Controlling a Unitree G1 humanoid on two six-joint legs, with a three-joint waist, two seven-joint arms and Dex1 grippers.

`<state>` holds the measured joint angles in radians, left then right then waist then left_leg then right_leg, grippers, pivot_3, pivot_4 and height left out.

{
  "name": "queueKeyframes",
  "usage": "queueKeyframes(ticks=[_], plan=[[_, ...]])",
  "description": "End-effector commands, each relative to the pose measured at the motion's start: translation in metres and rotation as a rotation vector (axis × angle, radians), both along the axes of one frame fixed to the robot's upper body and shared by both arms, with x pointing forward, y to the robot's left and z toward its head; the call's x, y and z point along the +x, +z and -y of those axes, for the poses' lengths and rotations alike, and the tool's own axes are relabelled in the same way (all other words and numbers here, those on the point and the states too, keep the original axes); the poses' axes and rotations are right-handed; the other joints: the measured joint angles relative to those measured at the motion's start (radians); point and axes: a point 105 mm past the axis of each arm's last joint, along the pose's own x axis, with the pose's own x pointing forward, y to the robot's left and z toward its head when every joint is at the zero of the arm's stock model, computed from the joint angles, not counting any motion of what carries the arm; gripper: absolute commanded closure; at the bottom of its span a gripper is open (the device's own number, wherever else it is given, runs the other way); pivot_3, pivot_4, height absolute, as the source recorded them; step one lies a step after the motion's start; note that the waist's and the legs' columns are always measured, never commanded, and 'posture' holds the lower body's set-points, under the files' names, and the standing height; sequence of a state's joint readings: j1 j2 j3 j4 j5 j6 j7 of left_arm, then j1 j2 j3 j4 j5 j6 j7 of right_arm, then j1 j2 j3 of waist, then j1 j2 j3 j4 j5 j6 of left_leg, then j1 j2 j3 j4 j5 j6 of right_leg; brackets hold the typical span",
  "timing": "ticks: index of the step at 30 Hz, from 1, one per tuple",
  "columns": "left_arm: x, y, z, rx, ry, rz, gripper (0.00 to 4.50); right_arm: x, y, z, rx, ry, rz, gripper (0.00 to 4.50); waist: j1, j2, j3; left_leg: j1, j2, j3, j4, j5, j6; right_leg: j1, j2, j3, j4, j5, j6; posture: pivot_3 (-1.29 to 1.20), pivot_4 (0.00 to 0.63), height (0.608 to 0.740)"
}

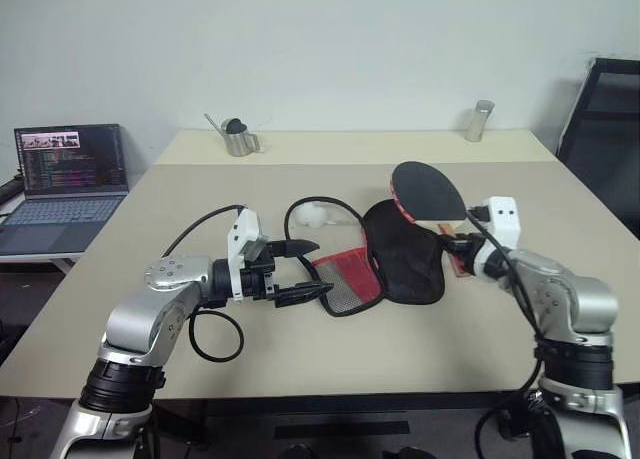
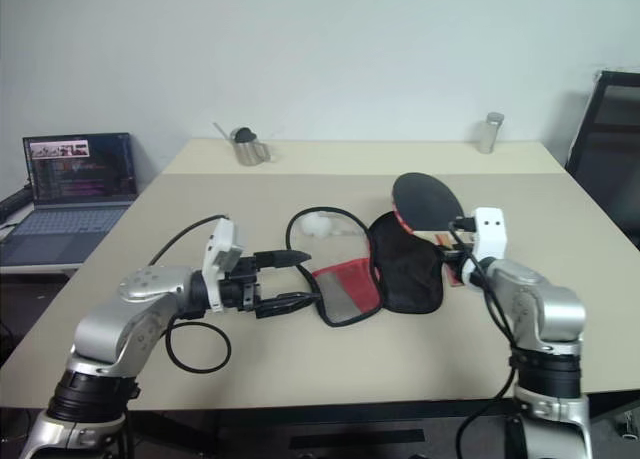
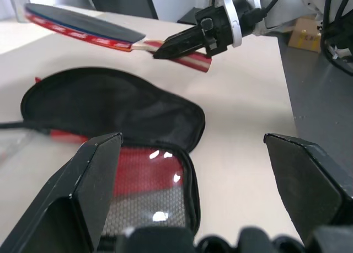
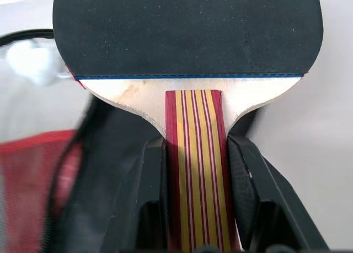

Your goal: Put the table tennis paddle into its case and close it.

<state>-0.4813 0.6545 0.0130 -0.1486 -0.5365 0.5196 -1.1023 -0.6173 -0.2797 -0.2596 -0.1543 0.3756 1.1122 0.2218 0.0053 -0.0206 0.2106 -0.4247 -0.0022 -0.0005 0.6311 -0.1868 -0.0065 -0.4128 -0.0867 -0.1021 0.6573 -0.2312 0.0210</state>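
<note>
The table tennis paddle (image 1: 428,191) is up in the air, right of the middle of the left eye view. The right gripper (image 1: 458,247) holds it by the striped wooden handle, with its jaws pinching the 2 sides of the handle. The black round head sticks out flat above the case (image 1: 400,254).

The paddle looks light and stiff, so it will not bend. The rubber face looks grippy and may catch on the cloth as it goes in. The handle is the best place to hold, because then the round head can go in first.

The case lies on the bench (image 1: 250,359) near the middle of the picture. It is soft and floppy. It lies unzipped and folded open, with the black half on the right and the red half with the mesh pocket (image 1: 345,284) on the left. I see white balls inside its left half. It could slide or fold up when the paddle pushes on it, so it needs holding at its edge.

The left gripper (image 1: 305,270) is left of the middle, just beside the red half, with its jaws spread wide and holding nothing. A black cord (image 1: 300,211) curls by the left arm.
</note>
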Motion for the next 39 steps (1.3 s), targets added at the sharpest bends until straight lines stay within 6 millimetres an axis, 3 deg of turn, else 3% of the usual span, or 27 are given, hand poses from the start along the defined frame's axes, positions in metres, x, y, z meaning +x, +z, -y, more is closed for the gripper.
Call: queueKeyframes(ticks=[1, 7, 18, 32, 39], plan=[[-0.004, 0.012, 0.001, -0.016, -0.015, 0.053, 0.0, 0.001, 0.016, -0.019, 0.012, -0.001, 0.074, 3.41, 0.0, 0.0, 0.0, 0.0, 0.0, 0.0, 0.0, 0.0, 0.0, 0.0, 0.0, 0.0, 0.0, 0.0, 0.0, 0.0, 0.15, 0.74], [-0.005, 0.011, 0.003, -0.019, -0.02, 0.059, 0.0, 0.007, -0.002, -0.041, 0.013, 0.005, 0.037, 3.41, -0.003, 0.0, 0.0, 0.0, 0.0, 0.002, -0.001, 0.0, 0.0, -0.003, 0.0, 0.003, 0.001, 0.0, 0.0, 0.0, 0.15, 0.74], [-0.006, 0.009, 0.005, -0.021, -0.021, 0.065, 0.0, 0.018, -0.027, -0.032, -0.03, -0.064, -0.01, 3.41, -0.007, 0.0, 0.0, -0.001, 0.0, 0.003, -0.001, 0.0, 0.0, -0.004, 0.001, 0.004, 0.002, 0.0, 0.0, 0.0, 0.15, 0.74], [-0.005, 0.008, 0.007, -0.024, -0.027, 0.065, 0.0, 0.015, -0.036, -0.032, -0.044, -0.089, -0.037, 3.41, -0.007, 0.0, 0.0, -0.001, 0.0, 0.004, -0.001, 0.0, 0.0, -0.004, 0.001, 0.004, 0.002, 0.0, 0.0, 0.0, 0.15, 0.74], [-0.006, 0.008, 0.006, -0.023, -0.022, 0.064, 0.0, 0.015, -0.032, -0.035, -0.043, -0.089, -0.028, 1.13, -0.007, 0.0, 0.0, -0.001, 0.0, 0.004, -0.001, 0.0, 0.0, -0.004, 0.001, 0.004, 0.002, 0.0, 0.0, 0.0, 0.15, 0.74]])
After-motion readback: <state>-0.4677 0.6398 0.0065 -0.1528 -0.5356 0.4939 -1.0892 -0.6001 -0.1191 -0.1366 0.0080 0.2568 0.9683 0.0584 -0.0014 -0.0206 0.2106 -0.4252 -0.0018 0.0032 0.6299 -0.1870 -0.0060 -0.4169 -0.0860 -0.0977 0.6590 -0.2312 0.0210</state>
